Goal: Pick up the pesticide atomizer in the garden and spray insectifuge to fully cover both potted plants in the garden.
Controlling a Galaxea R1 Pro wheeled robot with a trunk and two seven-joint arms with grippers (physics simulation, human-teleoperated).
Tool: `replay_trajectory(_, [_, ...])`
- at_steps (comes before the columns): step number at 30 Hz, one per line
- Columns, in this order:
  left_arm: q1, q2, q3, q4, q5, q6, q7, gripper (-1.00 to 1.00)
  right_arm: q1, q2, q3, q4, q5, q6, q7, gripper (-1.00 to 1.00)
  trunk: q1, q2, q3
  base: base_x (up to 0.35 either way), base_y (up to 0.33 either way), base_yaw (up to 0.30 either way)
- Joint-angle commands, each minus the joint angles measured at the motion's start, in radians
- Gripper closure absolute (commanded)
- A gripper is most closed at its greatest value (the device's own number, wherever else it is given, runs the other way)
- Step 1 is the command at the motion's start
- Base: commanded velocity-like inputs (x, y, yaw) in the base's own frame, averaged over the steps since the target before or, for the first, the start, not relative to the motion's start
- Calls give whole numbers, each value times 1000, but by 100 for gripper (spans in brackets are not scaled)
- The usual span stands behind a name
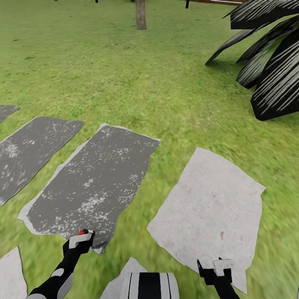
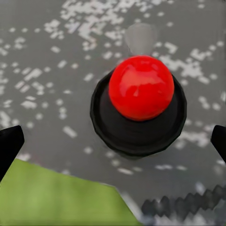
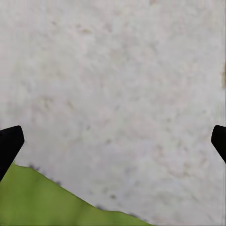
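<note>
Your left claw [image 1: 83, 237] had fingers spread wide around a red-topped black object [image 2: 139, 110], probably the atomizer; actual grip unclear. Right claw [image 1: 216, 265] hung open and empty over a pale paver [image 1: 211, 207]. Garden lawn [image 1: 124, 74] ahead; spraying not started.

We see a dark speckled paver [image 1: 93, 182] beside a pale paver [image 1: 209, 207]; a tree trunk [image 1: 140, 14] and dark palm fronds [image 1: 270, 62] stand beyond.
</note>
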Motion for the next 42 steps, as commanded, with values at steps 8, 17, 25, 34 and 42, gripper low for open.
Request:
replay_trajectory(8, [0, 0, -1, 1, 10, -3, -4, -100, 0, 0, -1, 1, 7, -3, 0, -100, 0, 0, 1, 0, 0, 14])
replay_trajectory(17, [0, 0, -1, 1, 10, -3, -5, -100, 0, 0, -1, 2, 7, -3, 0, -100, 0, 0, 6, 0, 0, -36])
replay_trajectory(25, [0, 0, -1, 1, 11, -3, -5, -100, 0, 0, -1, 2, 7, -3, 0, -100, 0, 0, 9, 0, 0, -21])
replay_trajectory(34, [0, 0, -1, 1, 11, -3, -4, -100, 0, 0, -1, 2, 7, -3, 0, -100, 0, 0, 12, 0, 0, -1])
replay_trajectory(42, [0, 0, -1, 1, 11, -3, -4, -100, 0, 1, -1, 2, 7, -3, 0, -100, 0, 0, 19, 0, 0, 0])
